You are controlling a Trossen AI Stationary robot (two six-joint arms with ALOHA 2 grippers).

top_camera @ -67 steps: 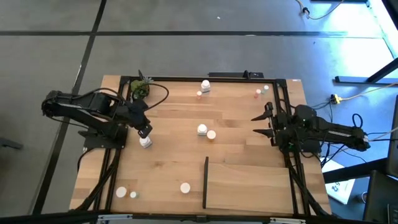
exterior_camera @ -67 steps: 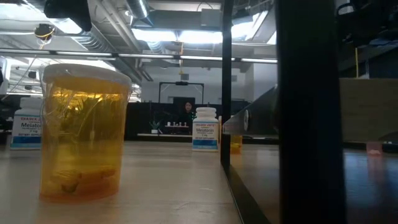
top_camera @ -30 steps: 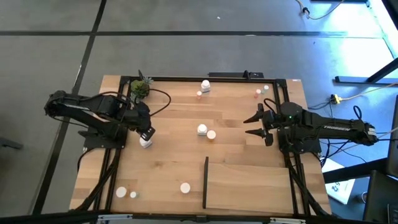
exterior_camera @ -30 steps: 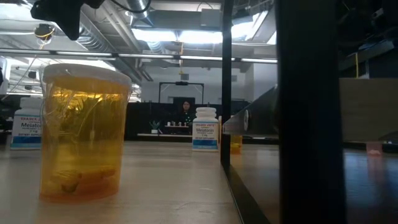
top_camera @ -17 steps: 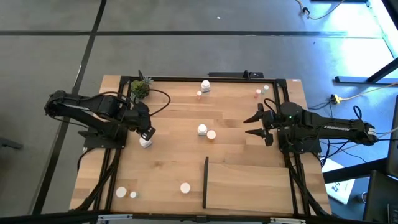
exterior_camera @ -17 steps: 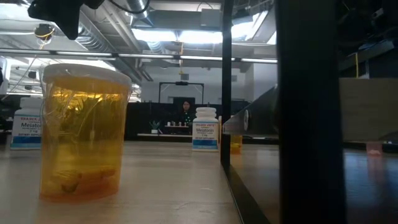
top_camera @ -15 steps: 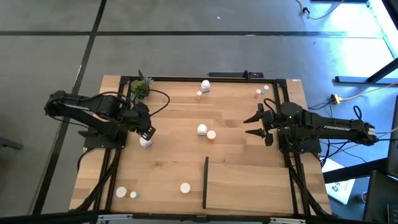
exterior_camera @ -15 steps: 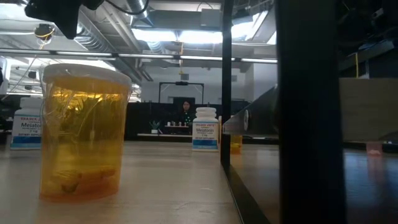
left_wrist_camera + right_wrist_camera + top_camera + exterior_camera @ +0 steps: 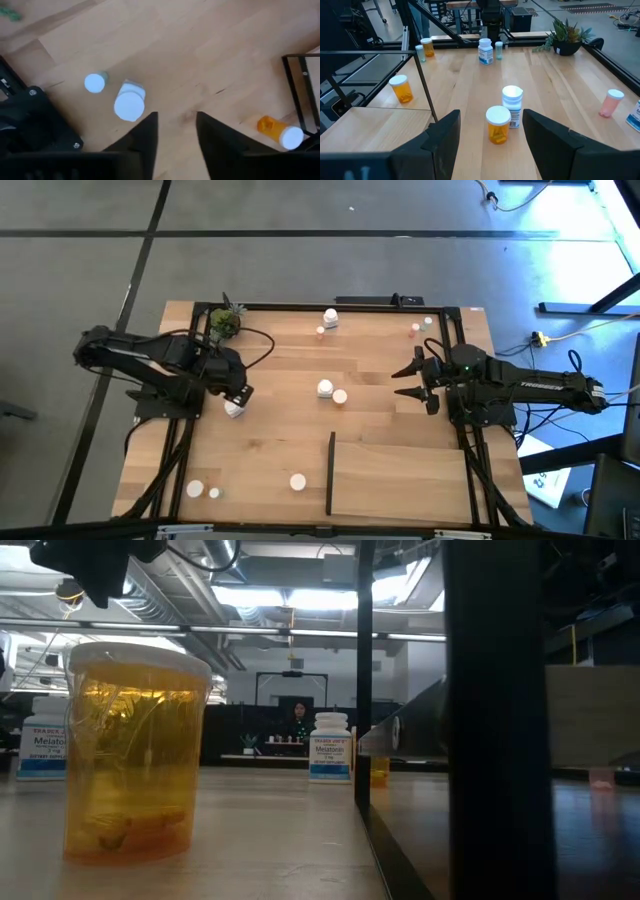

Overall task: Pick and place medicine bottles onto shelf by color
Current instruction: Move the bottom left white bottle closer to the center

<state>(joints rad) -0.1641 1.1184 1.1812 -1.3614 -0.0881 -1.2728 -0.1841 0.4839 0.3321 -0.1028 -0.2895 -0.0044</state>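
Hovering over a white-capped medicine bottle

Left gripper [image 9: 237, 393] hangs above the bottle [image 9: 233, 409] near the potted plant [image 9: 227, 323], fingers [image 9: 145, 137] slightly spread, empty. Likely light, rigid, slick plastic; best pinched across its round body. Right gripper [image 9: 412, 379] waits, spread. Shelf [image 9: 400, 480] holds nothing.

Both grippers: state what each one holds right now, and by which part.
Nothing is held. The left gripper hangs open over bare wood beside a white bottle. The right gripper is open, facing an orange bottle without touching it.
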